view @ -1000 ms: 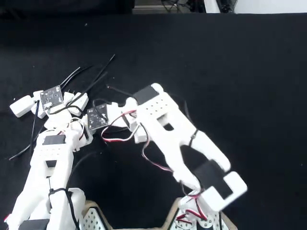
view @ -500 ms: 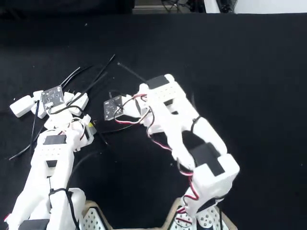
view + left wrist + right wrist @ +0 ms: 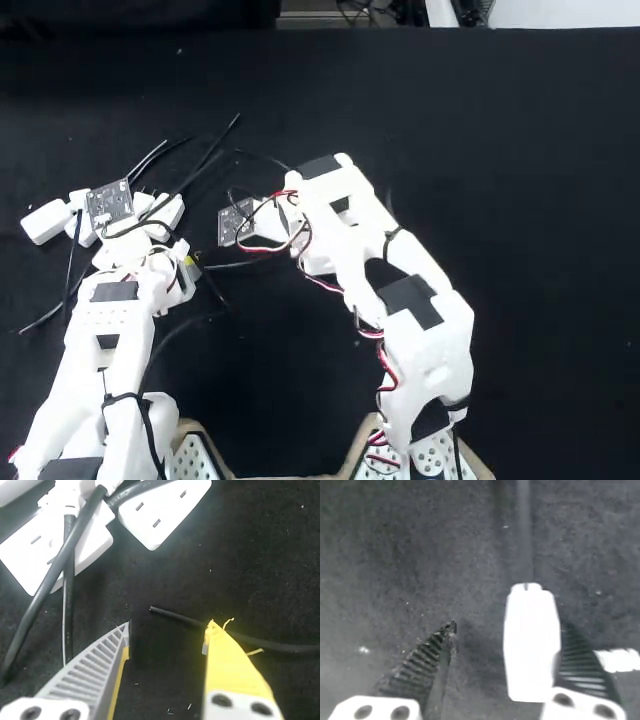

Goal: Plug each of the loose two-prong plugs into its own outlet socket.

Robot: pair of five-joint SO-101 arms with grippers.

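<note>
1. The white plug [image 3: 530,640] is a smooth, rounded oblong block. A dark cord [image 3: 522,535] runs straight out of its far end across the black surface [image 3: 500,150]. Its prongs cannot be seen.
2. The plug lies between the jaws of the right gripper [image 3: 487,630]. It sits against one jaw, and a clear gap separates it from the other, serrated black jaw. The jaws are spread and not clamped on it.
3. In the high view the right arm [image 3: 380,280] bends over the middle of the surface. Its gripper end sits well right of the outlet sockets [image 3: 160,212], so the plug is there too, near the middle of the surface.
4. The left gripper [image 3: 167,630] hovers just near of the sockets with its grey and yellow jaws apart and nothing between them but the surface. The loose tip of a thin black cable [image 3: 152,610] lies just beyond the fingertips.
5. In the left wrist view, two white wedge-shaped sockets each show a pair of narrow slots. Thick black cables [image 3: 60,565] cross over one of them.
6. The left arm [image 3: 105,320] stretches up the left side of the surface to the socket cluster.
</note>
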